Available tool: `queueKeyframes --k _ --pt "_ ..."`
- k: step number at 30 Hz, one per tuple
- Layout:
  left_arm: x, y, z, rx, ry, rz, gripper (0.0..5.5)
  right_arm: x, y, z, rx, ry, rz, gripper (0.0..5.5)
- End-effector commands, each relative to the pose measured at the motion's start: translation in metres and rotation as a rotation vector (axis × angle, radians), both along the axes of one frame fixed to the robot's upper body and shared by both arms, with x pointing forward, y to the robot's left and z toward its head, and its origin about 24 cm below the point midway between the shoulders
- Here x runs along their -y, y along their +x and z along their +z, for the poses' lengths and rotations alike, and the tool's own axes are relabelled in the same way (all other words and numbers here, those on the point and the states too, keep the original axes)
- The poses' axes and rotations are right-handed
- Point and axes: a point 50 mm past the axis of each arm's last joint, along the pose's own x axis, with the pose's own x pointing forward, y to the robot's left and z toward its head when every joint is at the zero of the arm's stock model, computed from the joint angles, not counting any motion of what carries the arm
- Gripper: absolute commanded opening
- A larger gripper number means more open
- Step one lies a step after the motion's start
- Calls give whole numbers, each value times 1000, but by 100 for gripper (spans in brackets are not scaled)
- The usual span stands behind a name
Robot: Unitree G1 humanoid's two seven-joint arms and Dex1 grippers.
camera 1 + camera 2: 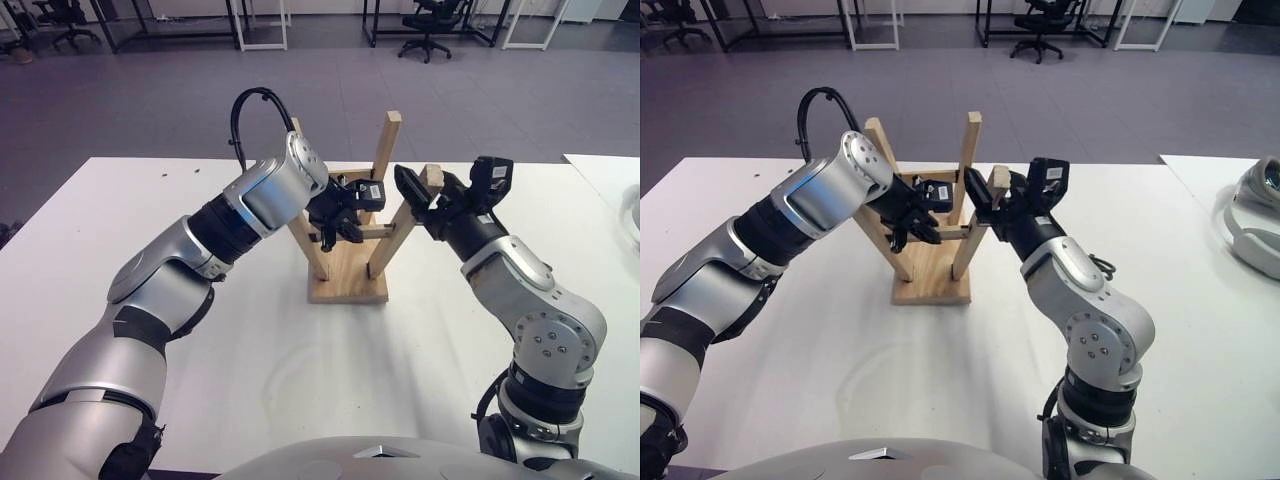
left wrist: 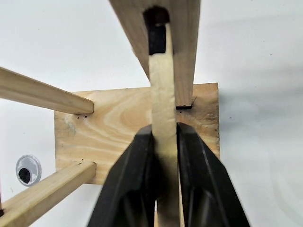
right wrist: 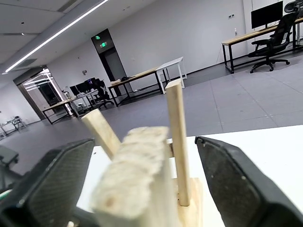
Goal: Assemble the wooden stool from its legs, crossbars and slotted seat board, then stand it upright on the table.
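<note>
Left gripper (image 2: 164,142) clamped on a crossbar (image 2: 162,80); the bar runs straight out from the jaws into a slotted leg (image 2: 187,42). Right gripper (image 3: 142,189) is spread wide, straddling the top of the near right leg (image 1: 393,240), apparently not touching. Stool inverted: seat board (image 1: 345,288) flat on table (image 1: 150,210), legs up. Forearms converge from either side.

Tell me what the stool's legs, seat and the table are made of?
The legs and seat board look like pale, unpainted wood: grain lines and a rough-cut end show. The table has a smooth white top, maybe laminate or painted board; I can't tell.
</note>
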Motion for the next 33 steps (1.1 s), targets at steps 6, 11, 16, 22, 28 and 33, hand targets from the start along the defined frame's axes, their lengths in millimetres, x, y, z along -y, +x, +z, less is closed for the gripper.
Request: queueKeyframes --k 6,11,16,22,28,33 --pt "8 -1 -3 13 6 -32 96 -2 -9 -4 -21 -57 -175 257" --pt "9 1 -3 30 8 -32 54 -4 -14 -5 -20 -56 -193 163" --pt "12 -1 3 31 -9 -45 54 -8 -16 -1 17 -62 -141 150" --pt "12 -1 7 41 -23 -46 151 -10 -15 -4 1 -66 -138 146" --pt "16 6 23 81 -78 -25 244 -9 -14 -7 -9 -59 -140 146" --pt "19 5 66 145 -204 -16 328 -9 -14 -2 25 -29 -121 146"
